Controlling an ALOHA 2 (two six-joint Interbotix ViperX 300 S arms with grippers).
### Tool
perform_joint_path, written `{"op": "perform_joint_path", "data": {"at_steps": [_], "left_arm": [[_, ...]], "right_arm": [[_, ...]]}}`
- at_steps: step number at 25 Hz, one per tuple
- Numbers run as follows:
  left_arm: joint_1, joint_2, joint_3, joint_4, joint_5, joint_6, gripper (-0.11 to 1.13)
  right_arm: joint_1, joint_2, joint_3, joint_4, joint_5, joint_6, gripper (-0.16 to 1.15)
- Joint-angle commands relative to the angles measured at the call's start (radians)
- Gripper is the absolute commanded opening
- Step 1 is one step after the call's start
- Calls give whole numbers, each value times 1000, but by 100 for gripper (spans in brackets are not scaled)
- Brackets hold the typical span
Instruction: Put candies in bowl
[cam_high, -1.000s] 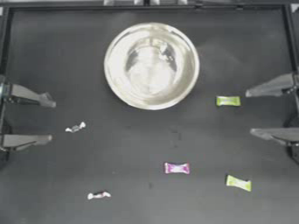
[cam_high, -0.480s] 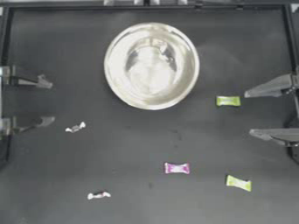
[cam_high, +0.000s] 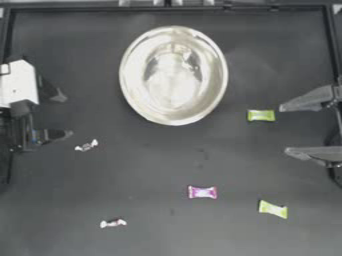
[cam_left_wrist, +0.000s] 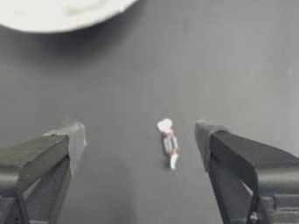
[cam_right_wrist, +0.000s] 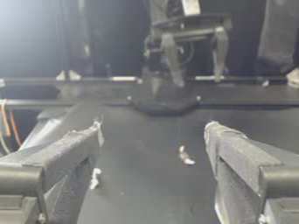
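left gripper (cam_high: 57, 114): at the left edge of the dark surface (cam_high: 167, 165), jaws spread wide, holding nothing
white/silver twist-wrapped candy (cam_high: 86, 145): on the surface just ahead of the left gripper; in the left wrist view (cam_left_wrist: 168, 142) it sits in the gap between the spread jaws, nearer one of them, touching neither
large round shiny silver metal bowl (cam_high: 173, 75): farther out from the left gripper, beyond that candy; nothing inside it that I can make out
right gripper (cam_high: 288, 130): parked at the right edge, jaws spread wide, empty
yellow-green wrapped candy (cam_high: 260, 115): just ahead of the right gripper, near one of its jaw tips, beside the bowl
second yellow-green candy (cam_high: 272, 209): off to the side of the right gripper, apart from it
magenta-pink candy (cam_high: 202, 192): mid-surface, well apart from both grippers
second white/silver candy (cam_high: 113, 223): well apart from the left gripper, off to its side
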Motion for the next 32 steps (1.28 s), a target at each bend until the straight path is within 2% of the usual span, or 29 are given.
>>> {"op": "perform_joint_path", "data": {"at_steps": [1,8,18,32], "left_arm": [[3,66,-23,0,5,2,103],[3,196,-34,-3,15,0,102],[3,337,-29,-20,-44,-2,102],[-11,466,-3,-49,-130,-5,102]], "right_arm": [[-2,11,-21,3,-3,2,99],[-2,11,-21,12,-5,2,99],[-2,12,-25,12,-2,2,99],[-2,38,-38,9,-2,0,99]]}}
